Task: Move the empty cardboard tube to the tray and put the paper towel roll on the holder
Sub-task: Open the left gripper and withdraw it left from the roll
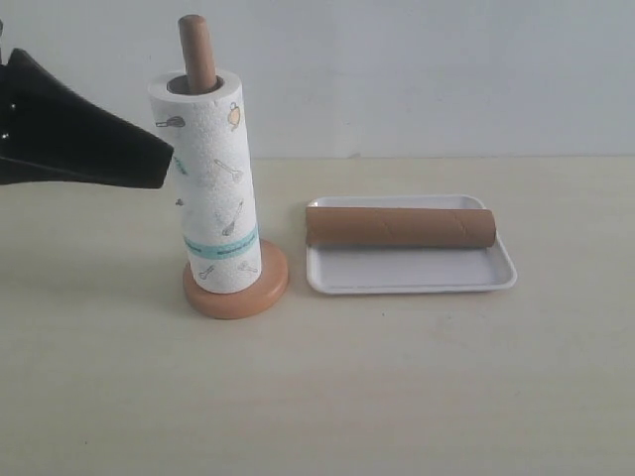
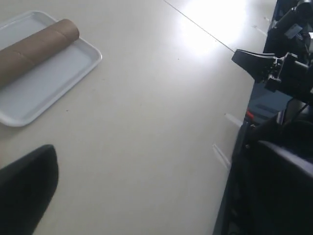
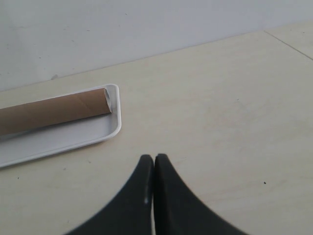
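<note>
Both steps are judged done. The paper towel roll (image 1: 213, 178) is seated on the holder (image 1: 238, 297), just beside the tips of the spread left gripper (image 1: 159, 164). The empty cardboard tube (image 1: 397, 226) is laid in the tray (image 1: 417, 276), ahead of the right gripper (image 3: 154, 164), whose jaws are pressed together. Only a retreat that leaves the roll unnudged is called for.

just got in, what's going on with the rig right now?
Both things look placed. The paper towel roll stands on the holder, pole poking out the top, and the empty cardboard tube lies across the tray. The left tool is open beside the roll's upper part, gripping nothing. The right tool is shut and empty, over the table short of the tray.
</note>
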{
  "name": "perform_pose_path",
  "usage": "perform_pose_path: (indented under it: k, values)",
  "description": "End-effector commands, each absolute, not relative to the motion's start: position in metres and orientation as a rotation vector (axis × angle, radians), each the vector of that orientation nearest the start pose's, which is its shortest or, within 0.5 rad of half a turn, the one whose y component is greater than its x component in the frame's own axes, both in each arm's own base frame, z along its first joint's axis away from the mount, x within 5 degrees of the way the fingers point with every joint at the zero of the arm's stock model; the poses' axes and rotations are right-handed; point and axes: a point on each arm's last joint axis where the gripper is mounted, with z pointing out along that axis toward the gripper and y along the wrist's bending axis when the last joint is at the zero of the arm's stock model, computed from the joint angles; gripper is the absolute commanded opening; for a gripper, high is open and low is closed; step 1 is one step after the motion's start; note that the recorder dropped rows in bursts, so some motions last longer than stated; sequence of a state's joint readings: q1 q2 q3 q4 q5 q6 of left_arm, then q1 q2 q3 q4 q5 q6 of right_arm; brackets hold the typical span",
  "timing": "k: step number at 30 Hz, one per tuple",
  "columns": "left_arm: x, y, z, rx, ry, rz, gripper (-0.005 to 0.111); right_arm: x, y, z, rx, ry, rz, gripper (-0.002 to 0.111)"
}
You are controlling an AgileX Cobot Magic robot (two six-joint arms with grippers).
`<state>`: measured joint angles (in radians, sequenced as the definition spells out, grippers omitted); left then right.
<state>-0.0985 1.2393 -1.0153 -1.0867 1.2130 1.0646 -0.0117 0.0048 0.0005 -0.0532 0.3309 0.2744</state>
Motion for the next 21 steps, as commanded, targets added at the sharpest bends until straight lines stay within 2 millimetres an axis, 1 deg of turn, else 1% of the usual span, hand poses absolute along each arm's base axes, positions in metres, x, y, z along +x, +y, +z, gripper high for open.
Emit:
perform_pose_path:
  k: [1,2,4,5,7,8,9,12,13,16,18,21]
  values:
    - [0.193,-0.098,0.349,0.925,1.999,-1.117,0.09,0.054,-0.003,0.184,0.227,1.793,0.126,0.0]
    - [0.188,-0.098,0.349,0.917,1.988,-1.128,0.082,0.054,-0.003,0.184,0.227,1.793,0.126,0.0]
    - [0.177,-0.098,0.348,0.897,1.968,-1.153,0.057,0.054,-0.003,0.184,0.227,1.793,0.126,0.0]
    - [0.172,-0.098,0.347,0.889,1.963,-1.163,0.047,0.054,-0.003,0.184,0.227,1.793,0.126,0.0]
    - [0.16,-0.098,0.341,0.875,1.953,-1.186,0.022,0.054,-0.003,0.184,0.227,1.793,0.126,0.0]
    - [0.156,-0.097,0.339,0.875,1.94,-1.193,0.011,0.054,-0.003,0.184,0.227,1.793,0.126,0.0]
    - [0.149,-0.097,0.335,0.884,1.916,-1.197,0.004,0.054,-0.003,0.184,0.227,1.793,0.126,0.0]
    - [0.132,-0.098,0.327,0.848,1.83,-1.255,0.005,0.054,-0.003,0.184,0.227,1.793,0.126,0.0]
    - [0.126,-0.098,0.327,0.833,1.769,-1.275,0.005,0.054,-0.003,0.184,0.227,1.793,0.126,0.0]
    - [0.107,-0.097,0.327,0.834,1.58,-1.263,0.005,0.054,-0.003,0.184,0.227,1.793,0.126,0.0]
    - [0.096,-0.096,0.322,0.825,1.539,-1.262,0.005,0.054,-0.003,0.184,0.227,1.793,0.126,0.0]
    - [0.083,-0.094,0.316,0.846,1.53,-1.243,0.005,0.054,-0.003,0.184,0.227,1.793,0.126,0.0]
